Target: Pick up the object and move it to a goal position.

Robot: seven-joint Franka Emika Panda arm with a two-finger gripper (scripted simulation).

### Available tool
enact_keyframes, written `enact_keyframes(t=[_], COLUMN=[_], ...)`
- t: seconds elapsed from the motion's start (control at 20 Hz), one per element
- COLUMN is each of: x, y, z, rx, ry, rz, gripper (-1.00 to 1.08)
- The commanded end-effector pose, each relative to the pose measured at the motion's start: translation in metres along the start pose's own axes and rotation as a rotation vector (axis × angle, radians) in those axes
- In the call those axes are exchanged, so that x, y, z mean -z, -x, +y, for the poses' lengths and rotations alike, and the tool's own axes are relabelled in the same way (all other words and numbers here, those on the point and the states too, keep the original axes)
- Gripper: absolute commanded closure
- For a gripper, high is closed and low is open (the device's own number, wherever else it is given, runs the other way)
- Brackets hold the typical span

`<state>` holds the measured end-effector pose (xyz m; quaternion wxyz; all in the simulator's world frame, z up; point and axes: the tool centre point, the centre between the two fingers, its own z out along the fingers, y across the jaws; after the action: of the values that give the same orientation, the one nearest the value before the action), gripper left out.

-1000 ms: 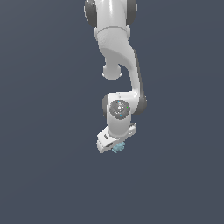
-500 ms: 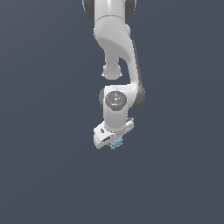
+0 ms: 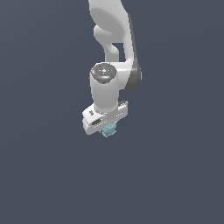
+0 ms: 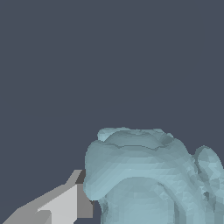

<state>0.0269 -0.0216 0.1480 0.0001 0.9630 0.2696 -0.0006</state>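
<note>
The white end effector (image 3: 107, 129) is clenched on the small pale teal-blue knobbly object (image 3: 109, 129), which hangs just beneath the end effector's white crossbar. One grey-padded finger (image 4: 84, 201) presses its flank. The ridged, lumpy surface gives uneven contact, so the object could likely twist or slip free during transport. Its long axis and heading cannot be told.

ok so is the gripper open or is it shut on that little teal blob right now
Shut on it, apparently. In the wrist view one finger presses the teal blob's side; in the exterior view the blob hangs directly under the gripper. The second finger is hidden.
</note>
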Motion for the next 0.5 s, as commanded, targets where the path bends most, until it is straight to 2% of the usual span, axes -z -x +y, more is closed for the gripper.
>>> enact_keyframes(t=[0.0, 0.45], x=[0.026, 0.126], y=[0.013, 0.064], z=[0.005, 0.024], rx=[0.0, 0.0], ry=[0.001, -0.001], rz=[0.001, 0.002], gripper=[1.08, 1.08])
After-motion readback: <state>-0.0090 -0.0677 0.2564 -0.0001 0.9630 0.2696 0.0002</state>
